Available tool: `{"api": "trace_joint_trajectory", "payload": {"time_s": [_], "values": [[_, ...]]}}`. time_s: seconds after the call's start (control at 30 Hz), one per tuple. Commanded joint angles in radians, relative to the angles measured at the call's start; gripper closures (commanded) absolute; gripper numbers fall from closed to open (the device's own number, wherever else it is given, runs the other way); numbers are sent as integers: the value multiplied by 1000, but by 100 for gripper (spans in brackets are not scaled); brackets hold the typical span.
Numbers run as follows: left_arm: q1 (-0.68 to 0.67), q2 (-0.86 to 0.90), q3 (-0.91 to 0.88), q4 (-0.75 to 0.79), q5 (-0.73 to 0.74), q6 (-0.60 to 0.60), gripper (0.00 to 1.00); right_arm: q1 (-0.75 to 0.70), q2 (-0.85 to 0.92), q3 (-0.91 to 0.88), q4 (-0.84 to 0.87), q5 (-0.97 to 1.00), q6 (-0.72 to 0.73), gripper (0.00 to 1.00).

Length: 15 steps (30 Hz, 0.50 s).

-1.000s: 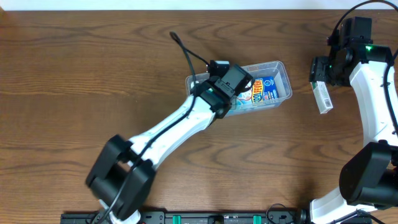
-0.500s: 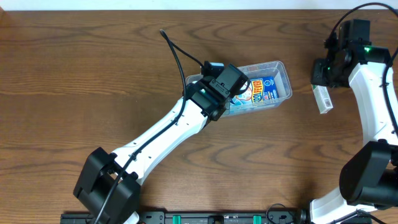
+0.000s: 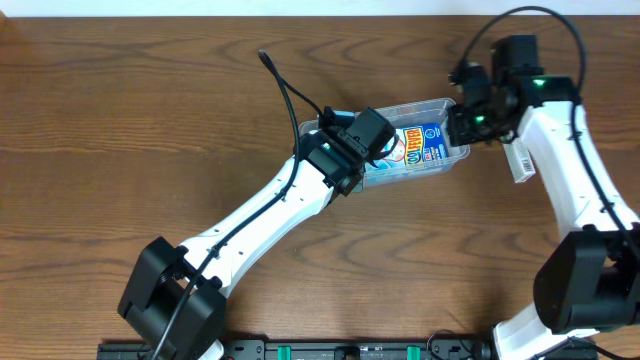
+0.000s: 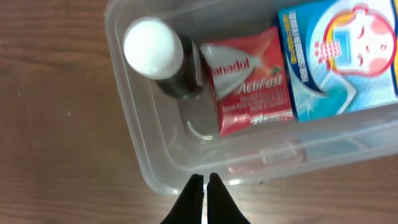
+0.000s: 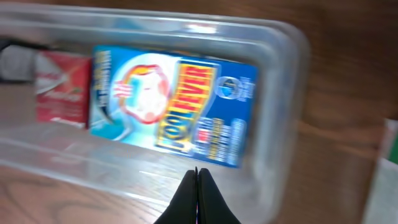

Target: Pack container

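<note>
- Three items already sit in the clear, long, shallow plastic container with rounded corners (image 4: 132,134), so the packing looks well advanced but probably not finished.
- Left gripper (image 4: 204,183): its black fingers are pinched together with nothing between them. It hangs over the container's left end, with the near rim just ahead of the fingertips.
- Dark bottle with a round white cap (image 4: 153,48): inside the tub, ahead and a little left of the left gripper, tucked into the corner.
- Red flat medicine box with white lettering (image 4: 249,81): inside, touching the bottle on its right side, ahead and right of the same fingertips.
- Blue-and-white printed flat box (image 5: 174,102): it fills the middle and right of the tub, directly ahead of the right gripper.
- Right gripper (image 5: 196,177): also closed tight and empty, poised above the near wall at the container's right end.
- Slim white rectangular box (image 3: 520,160): it lies on the brown wooden table (image 3: 150,120) outside the tub, off to the right of the right gripper. By my reckoning it is the piece left to pack, and there looks to be little free floor for it.
</note>
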Motion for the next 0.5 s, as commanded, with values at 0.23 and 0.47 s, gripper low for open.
{"api": "trace_joint_trajectory", "payload": {"time_s": [0.23, 0.47], "values": [[0, 1, 0, -56, 127, 0, 94, 93, 7, -30, 40, 78, -30, 99], [0, 20, -13, -48, 127, -3, 95, 93, 20, -112, 131, 77, -30, 99]]}}
